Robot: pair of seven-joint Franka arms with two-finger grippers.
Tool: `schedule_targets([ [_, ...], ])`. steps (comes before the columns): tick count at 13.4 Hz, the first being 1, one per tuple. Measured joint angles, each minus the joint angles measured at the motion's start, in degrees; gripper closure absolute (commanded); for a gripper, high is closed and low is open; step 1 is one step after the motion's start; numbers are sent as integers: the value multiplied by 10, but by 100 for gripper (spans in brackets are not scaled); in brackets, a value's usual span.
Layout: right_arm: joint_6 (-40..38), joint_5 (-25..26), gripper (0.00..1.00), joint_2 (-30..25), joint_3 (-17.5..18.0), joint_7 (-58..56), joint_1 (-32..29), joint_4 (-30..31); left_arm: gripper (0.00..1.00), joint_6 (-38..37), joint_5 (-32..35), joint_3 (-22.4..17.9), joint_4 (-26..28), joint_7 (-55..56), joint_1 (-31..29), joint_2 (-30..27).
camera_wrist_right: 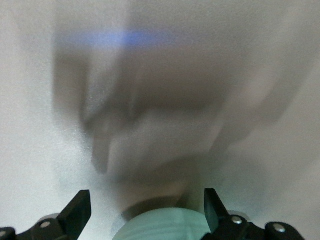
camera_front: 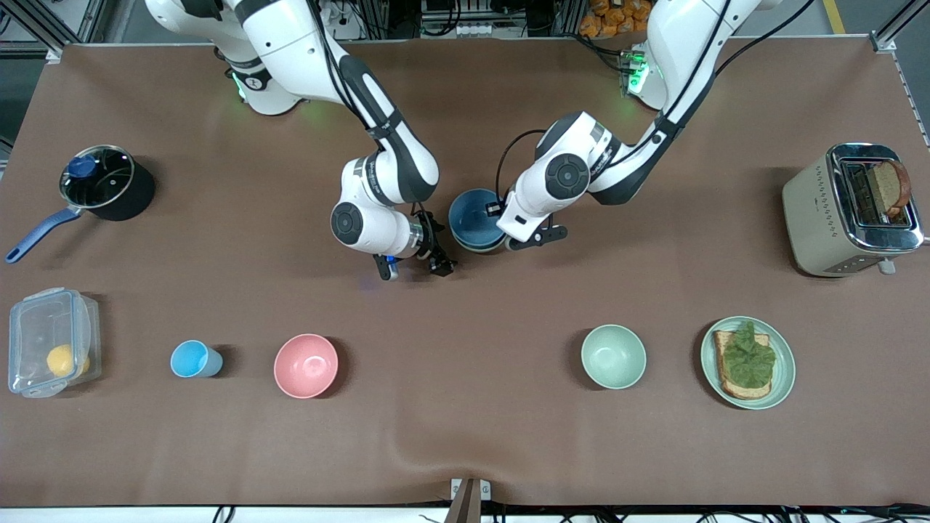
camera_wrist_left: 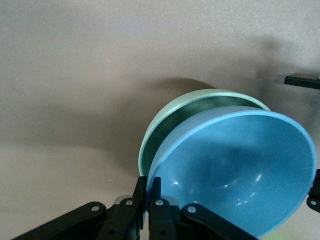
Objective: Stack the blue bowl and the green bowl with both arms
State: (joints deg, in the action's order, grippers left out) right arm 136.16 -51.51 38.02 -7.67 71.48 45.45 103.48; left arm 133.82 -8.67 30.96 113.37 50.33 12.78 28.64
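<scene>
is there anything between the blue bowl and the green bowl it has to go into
Nothing visible. The left gripper, shut on the blue bowl by its rim, holds it tilted right over the green bowl. The right gripper hangs open beside them.

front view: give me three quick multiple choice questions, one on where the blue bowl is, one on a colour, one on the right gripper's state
1. Where is the blue bowl?
A. in the pot
B. tilted over the green bowl
C. beside the toaster

2. What colour is the bowl beside the light-blue cup?
A. pink
B. yellow
C. black

3. How are the right gripper's fingers?
A. shut on a bowl
B. shut on nothing
C. open, holding nothing

Key:
1. B, the left gripper holds the blue bowl by its rim, tilted over the green bowl.
2. A, the pink bowl sits beside the light-blue cup.
3. C, the right gripper stands spread over the table beside the bowls.
</scene>
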Motion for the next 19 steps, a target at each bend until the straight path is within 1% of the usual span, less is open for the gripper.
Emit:
schedule_targets([
  [3, -1, 0, 0, 0, 0, 0, 0, -1, 100, 14, 1, -1, 0, 0, 0, 8],
  [10, -2, 0, 0, 0, 0, 0, 0, -2, 100, 19, 2, -4, 0, 0, 0, 16],
  [11, -2, 0, 0, 0, 0, 0, 0, -2, 93, 19, 2, -5, 0, 0, 0, 17],
  [13, -2, 0, 0, 0, 0, 0, 0, -3, 61, 19, 2, -5, 0, 0, 0, 18],
  [14, -3, 0, 0, 0, 0, 0, 0, -3, 24, 19, 2, -5, 0, 0, 0, 18],
  [15, -3, 0, 0, 0, 0, 0, 0, -3, 0, 19, 2, -5, 0, 0, 0, 18],
  [19, -4, 0, 0, 0, 0, 0, 0, -3, 0, 22, 2, -5, -3, 0, -1, 18],
])
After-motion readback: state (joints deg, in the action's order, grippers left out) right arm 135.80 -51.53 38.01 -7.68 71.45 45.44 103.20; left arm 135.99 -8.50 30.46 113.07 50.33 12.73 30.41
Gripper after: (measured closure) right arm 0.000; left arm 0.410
